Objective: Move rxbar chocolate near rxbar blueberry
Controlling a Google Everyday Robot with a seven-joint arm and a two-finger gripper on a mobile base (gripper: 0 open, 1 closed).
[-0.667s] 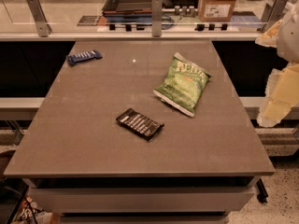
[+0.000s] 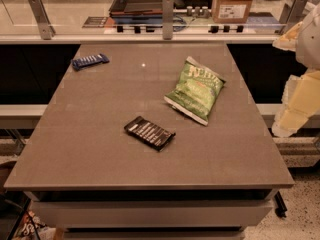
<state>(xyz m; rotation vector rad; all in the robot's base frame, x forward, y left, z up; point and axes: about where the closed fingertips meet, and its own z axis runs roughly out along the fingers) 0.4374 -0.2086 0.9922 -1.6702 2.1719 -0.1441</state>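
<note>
Grey table [image 2: 90,149], counter [image 2: 70,24] behind: rxbar chocolate [image 2: 149,133] centre-front, rxbar blueberry [image 2: 90,61] far-left, green bag [image 2: 195,89] right; gripper [image 2: 294,113] off right edge, fully open.

We see a grey-brown table [image 2: 100,154] carrying three things: a green chip bag [image 2: 196,90] nearest the gripper [image 2: 292,109] (which hangs beyond the table's right edge), the rxbar chocolate [image 2: 149,132] farther from it, and the rxbar blueberry [image 2: 90,61] farthest away.

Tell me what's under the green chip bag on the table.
Only the grey tabletop shows around the crinkled green chip bag; anything beneath it is hidden. The pale gripper hangs beyond the table's right edge.
</note>
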